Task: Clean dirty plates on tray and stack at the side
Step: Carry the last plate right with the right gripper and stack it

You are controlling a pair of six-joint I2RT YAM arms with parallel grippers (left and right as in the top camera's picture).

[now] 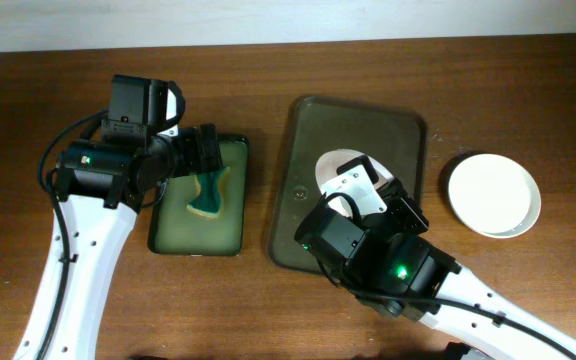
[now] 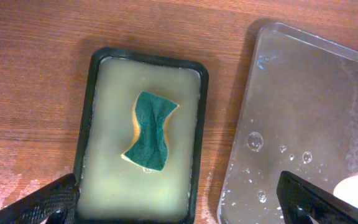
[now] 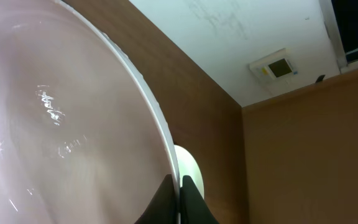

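The plate (image 3: pixel 61 124) is over the middle of the tray (image 1: pixel 303 140), tipped up on edge, and we cannot tell whether its lower rim touches the tray. Our right gripper (image 3: pixel 180 186) has it by the rim, jaws nearly together with only that thin edge between them. Our left gripper (image 1: pixel 204 150) hangs over the basin (image 2: pixel 86 124) with its jaws wide apart and nothing in them. The sponge (image 2: pixel 149 130) lies below it in the cloudy water, green side up. At the far right the stack (image 1: pixel 493 195) sits on the table; we cannot tell whether it is 1 plate or more. We judge the step to be moving the held plate to the stack. Next the right gripper needs to carry the plate across to the stack, while the left gripper stays over the basin.
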